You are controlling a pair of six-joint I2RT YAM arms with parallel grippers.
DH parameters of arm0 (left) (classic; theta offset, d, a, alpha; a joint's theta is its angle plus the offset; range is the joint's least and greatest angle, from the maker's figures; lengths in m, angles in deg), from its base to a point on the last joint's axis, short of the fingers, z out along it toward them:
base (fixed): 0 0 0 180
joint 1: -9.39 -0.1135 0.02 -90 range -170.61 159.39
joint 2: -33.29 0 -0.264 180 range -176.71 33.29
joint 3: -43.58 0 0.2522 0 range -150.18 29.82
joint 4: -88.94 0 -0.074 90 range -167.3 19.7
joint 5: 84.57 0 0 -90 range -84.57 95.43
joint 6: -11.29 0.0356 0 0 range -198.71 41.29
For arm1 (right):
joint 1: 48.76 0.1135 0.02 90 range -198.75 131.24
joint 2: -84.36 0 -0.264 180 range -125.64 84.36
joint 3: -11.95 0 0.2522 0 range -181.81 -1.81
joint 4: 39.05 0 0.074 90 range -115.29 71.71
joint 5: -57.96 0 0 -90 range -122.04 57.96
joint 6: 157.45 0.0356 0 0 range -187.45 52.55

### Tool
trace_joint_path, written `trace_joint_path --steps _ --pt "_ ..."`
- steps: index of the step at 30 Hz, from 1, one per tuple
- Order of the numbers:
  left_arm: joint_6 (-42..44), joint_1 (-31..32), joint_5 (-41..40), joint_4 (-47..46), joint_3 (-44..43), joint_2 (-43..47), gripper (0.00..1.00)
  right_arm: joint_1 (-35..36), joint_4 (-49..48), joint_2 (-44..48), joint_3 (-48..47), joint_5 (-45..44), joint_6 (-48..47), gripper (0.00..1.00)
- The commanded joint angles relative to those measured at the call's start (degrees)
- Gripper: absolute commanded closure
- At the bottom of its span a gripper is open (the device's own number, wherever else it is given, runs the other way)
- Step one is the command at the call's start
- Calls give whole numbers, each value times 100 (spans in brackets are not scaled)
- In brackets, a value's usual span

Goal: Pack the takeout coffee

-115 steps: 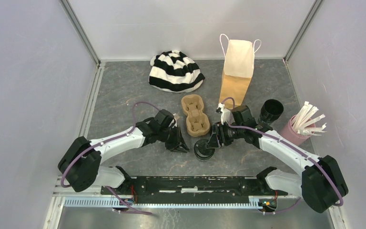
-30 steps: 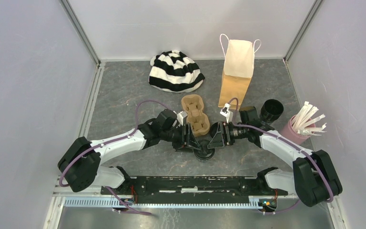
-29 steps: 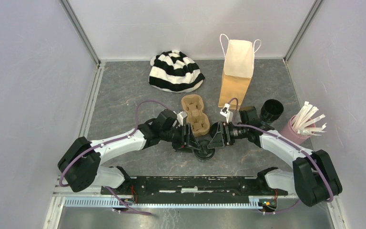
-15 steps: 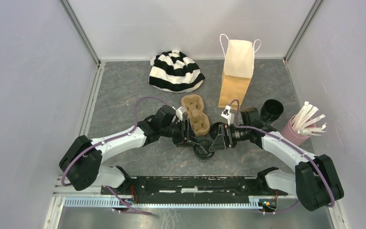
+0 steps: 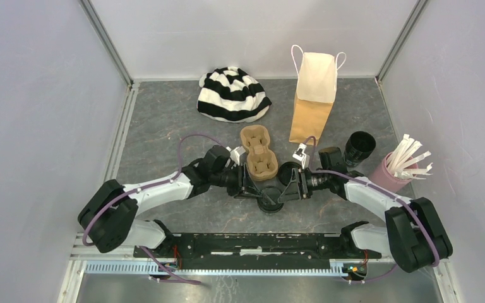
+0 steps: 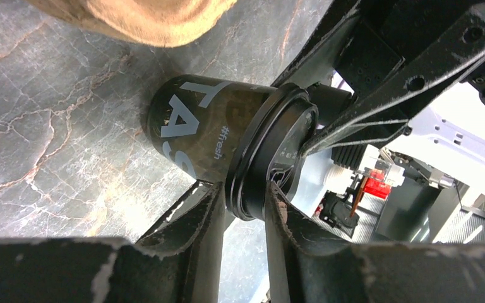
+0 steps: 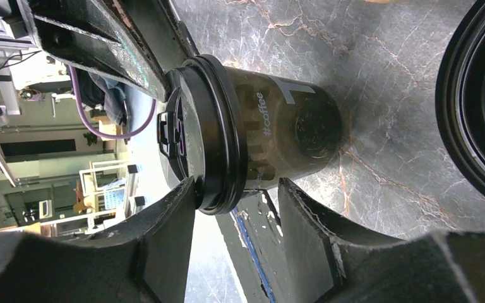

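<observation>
Grey stone table (image 5: 164,126) — one black coffee cup (image 5: 269,202) stands on it, just in front of the brown cup tray (image 5: 257,153). The left gripper (image 6: 243,192) pinches the cup by its lid (image 6: 271,158) rim. The right gripper (image 7: 237,189) is half open around the cup — not squeezing.

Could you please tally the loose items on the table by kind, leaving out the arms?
Black coffee cup: 3
Brown paper bag: 1
Cardboard cup carrier: 1
Striped hat: 1
Pink cup of white sticks: 1
Total: 7
</observation>
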Motion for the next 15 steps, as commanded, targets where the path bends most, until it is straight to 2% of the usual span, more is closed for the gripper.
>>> trace_joint_path --steps 1,5,7,11,15 --pt "7 -4 -446 449 589 35 68 -76 -187 -202 370 -749 -294 46" --pt "229 -4 -512 476 643 91 67 -84 -66 -352 291 -1006 -400 46" --pt "285 -4 -462 638 426 269 64 -80 211 -266 -9 -842 -440 44" --pt "173 -4 -317 719 -107 655 47 -75 563 107 -506 -519 -329 27" --pt "60 -4 -273 692 -486 654 29 -82 680 152 -654 -173 -205 22"
